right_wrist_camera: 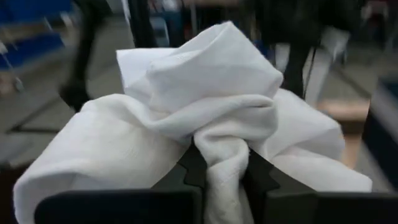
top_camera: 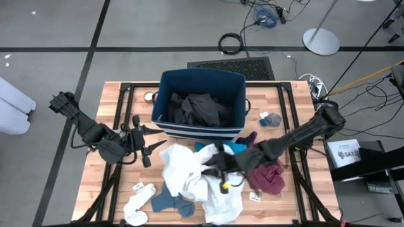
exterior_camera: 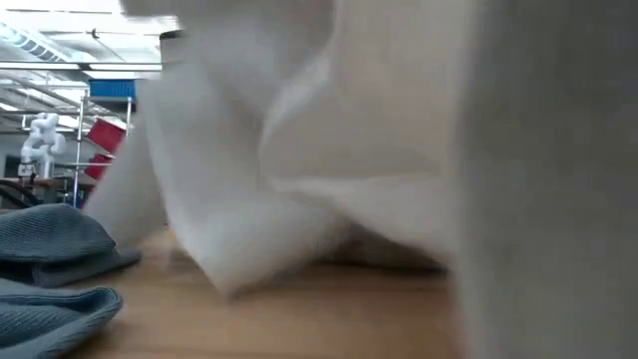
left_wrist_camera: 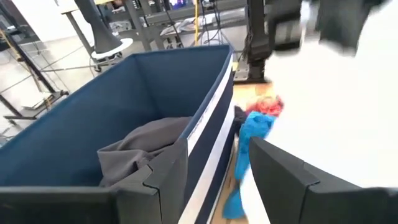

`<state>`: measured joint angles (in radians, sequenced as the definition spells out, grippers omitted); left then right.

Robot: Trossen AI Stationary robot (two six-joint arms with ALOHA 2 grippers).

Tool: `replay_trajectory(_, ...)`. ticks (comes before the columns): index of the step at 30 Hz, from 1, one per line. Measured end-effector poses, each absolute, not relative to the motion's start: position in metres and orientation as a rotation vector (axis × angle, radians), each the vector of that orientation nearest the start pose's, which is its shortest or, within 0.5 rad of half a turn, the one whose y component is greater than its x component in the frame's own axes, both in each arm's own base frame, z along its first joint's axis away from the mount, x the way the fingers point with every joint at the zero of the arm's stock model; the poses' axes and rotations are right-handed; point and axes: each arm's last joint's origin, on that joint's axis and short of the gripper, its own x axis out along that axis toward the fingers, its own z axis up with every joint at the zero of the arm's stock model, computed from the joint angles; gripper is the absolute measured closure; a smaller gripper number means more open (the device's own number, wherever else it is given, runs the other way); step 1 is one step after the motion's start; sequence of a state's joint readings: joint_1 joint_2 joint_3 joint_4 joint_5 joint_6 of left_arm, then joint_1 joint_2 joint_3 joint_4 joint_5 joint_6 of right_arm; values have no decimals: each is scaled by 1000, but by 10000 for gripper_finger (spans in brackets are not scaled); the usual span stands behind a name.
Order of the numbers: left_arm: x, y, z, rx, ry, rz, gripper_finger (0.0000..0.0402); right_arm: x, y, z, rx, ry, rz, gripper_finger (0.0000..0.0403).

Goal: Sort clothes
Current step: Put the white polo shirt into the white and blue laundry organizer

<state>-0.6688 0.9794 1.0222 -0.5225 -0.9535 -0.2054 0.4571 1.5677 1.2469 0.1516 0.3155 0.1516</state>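
We see two dark, jointed arms; the right gripper shows a yellow mark at its six o'clock end.

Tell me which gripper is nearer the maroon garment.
Right. The right gripper, shut on the white garment, sits just beside the maroon garment; the left gripper hovers open by the navy bin, across the white garment.

A wooden table is carrying a navy bin, a maroon piece, a teal piece, and socks lying near its edges.
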Motion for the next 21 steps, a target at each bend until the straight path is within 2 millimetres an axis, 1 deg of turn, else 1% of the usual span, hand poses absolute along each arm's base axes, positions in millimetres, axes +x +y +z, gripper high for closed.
replay_trajectory(5,163,-98,352,149,314,332,221,306,150,377,50,-60,171,367)
replay_trajectory(11,162,-97,350,147,327,345,221,273,137,431,-28,-411,138,367)
replay_trajectory(16,162,-97,350,123,323,349,221,249,119,464,-103,-672,28,367)
replay_trajectory(19,162,-97,350,120,324,344,221,236,102,479,-130,-822,-46,367)
replay_trajectory(21,162,-97,350,118,325,340,221,230,91,488,-155,-928,-64,367)
